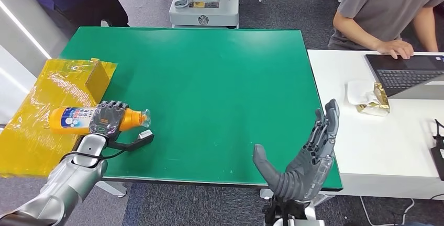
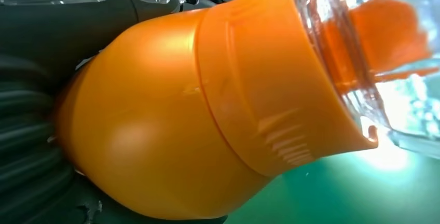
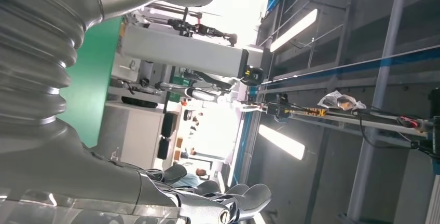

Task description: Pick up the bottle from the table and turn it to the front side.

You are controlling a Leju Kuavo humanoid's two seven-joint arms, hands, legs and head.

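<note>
An orange bottle [image 1: 78, 119] with a blue and white label and a clear cap lies on its side at the left edge of the green table [image 1: 209, 79]. My left hand [image 1: 107, 117] grips it around the middle, cap pointing right. The left wrist view is close on the bottle's orange shoulder [image 2: 171, 115] and clear cap [image 2: 384, 58]. My right hand [image 1: 306, 158] hovers over the table's front right edge with fingers spread, thumb out, holding nothing; its fingers [image 3: 244, 200] show in the right wrist view.
A yellow film-wrapped sheet [image 1: 42, 116] with a cardboard box [image 1: 97, 77] lies under and beside the bottle. A white desk [image 1: 382, 147] to the right carries a laptop [image 1: 408, 74] and a gold packet [image 1: 377, 100]; a person [image 1: 387, 11] sits there. A grey machine base [image 1: 204, 3] stands behind the table.
</note>
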